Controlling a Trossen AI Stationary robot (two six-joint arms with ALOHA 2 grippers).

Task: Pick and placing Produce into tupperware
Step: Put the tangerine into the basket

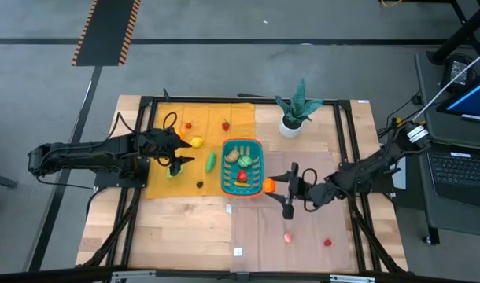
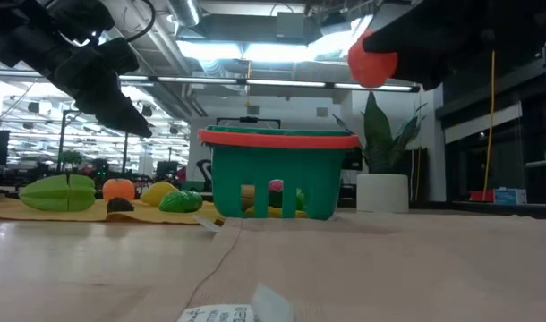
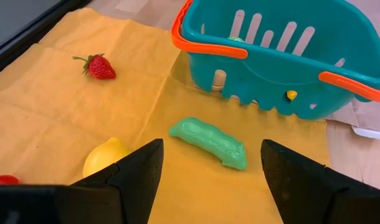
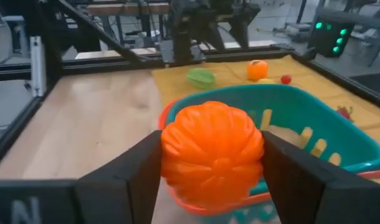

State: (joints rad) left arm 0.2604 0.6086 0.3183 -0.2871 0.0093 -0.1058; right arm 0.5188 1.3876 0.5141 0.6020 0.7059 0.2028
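Right gripper (image 4: pixel 212 163) is clamping an orange pumpkin-like toy (image 4: pixel 212 154) between both fingers and carrying it just at the near-right corner of the teal basket (image 1: pixel 256 145). In the low view the toy (image 2: pixel 373 61) is hanging above rim height, probably so it clears the orange rim before the drop. It isn't over the opening yet, so I'd guess a short move inward comes before release.

Left gripper (image 3: pixel 209 171) is hovering with its fingers spread and nothing between them, over the yellow cloth (image 3: pixel 59 106) off the basket's left side. It's pointing at the green pea-pod piece (image 3: pixel 210 143), lying flat on the cloth just beside the basket wall, so that looks like its next pick. A lemon (image 3: pixel 106 155) is sitting close to one finger and a strawberry (image 3: pixel 100 67) farther out on the cloth.

Basket is sitting mid-table, straddling the cloth's right edge, with several pieces already inside. Two small red pieces (image 1: pixel 289 237) are lying loose near the table's front edge, right side.
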